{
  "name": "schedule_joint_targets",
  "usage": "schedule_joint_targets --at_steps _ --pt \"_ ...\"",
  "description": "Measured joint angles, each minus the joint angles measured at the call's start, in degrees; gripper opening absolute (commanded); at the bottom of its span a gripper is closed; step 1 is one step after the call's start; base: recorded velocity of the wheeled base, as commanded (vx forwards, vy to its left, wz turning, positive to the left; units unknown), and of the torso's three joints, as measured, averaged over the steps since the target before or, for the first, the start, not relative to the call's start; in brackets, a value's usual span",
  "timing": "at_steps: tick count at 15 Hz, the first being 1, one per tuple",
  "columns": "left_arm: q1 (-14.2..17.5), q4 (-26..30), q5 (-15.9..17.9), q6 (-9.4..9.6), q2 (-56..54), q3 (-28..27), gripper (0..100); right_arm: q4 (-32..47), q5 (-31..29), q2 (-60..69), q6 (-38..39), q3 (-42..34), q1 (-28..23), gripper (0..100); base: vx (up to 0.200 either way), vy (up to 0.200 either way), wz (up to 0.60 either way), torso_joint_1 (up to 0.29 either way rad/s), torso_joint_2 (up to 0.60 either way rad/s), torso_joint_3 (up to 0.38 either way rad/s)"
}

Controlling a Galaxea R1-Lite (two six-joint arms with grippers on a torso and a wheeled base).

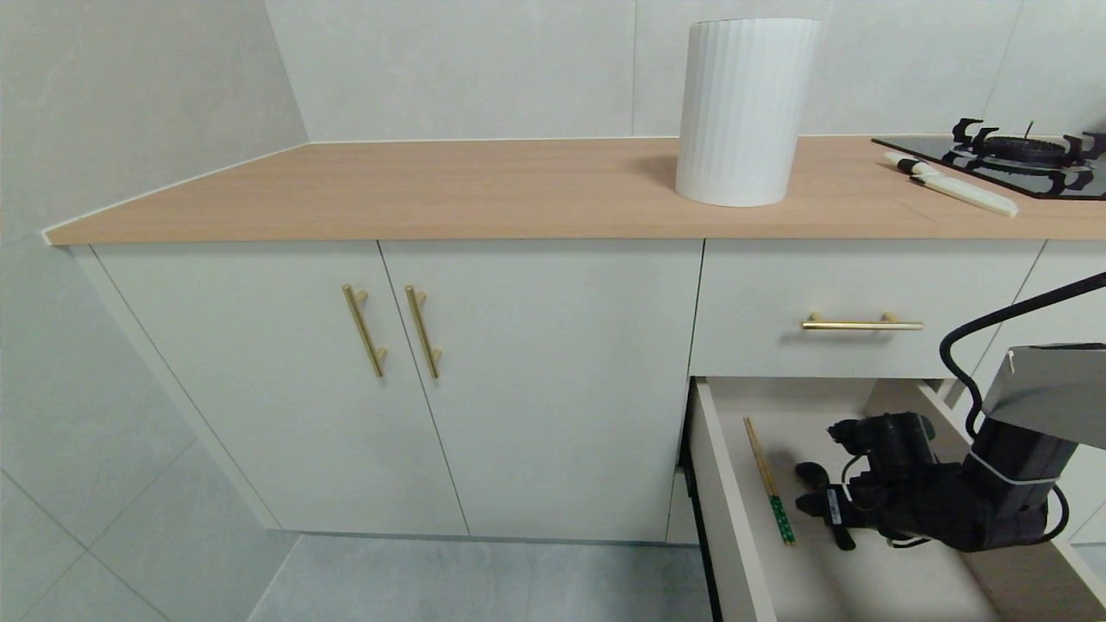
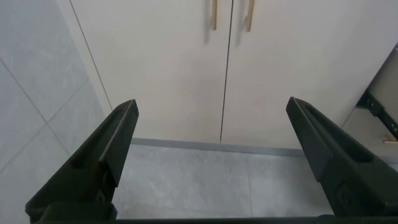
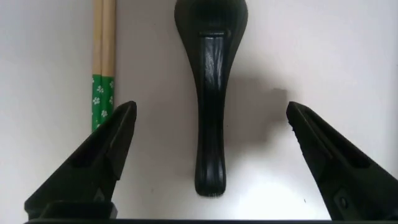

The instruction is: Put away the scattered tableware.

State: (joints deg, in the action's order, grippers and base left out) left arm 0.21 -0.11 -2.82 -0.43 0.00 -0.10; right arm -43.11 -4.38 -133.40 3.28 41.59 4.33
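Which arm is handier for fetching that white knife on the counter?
Right, probably. The knife lies by the stove at the right end of the counter, above the open drawer where the right gripper hangs open. The left gripper is low, facing the cabinet doors.

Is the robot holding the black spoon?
No, nothing is held. The right gripper hangs open over the spoon lying in the drawer; the left gripper is open too.
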Motion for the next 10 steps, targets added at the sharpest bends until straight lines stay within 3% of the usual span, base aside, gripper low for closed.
schedule_joint_targets --at_steps 4,10 --pt "0.0 0.0 0.0 0.00 0.0 0.0 100 5.0 0.0 14.1 0.2 -5.0 0.2 100 0.000 0.000 0.00 0.000 0.00 0.000" --pt "0.0 0.0 0.0 0.00 0.0 0.0 100 29.0 -0.1 42.5 0.2 -8.5 2.3 100 0.000 0.000 0.00 0.000 0.00 0.000"
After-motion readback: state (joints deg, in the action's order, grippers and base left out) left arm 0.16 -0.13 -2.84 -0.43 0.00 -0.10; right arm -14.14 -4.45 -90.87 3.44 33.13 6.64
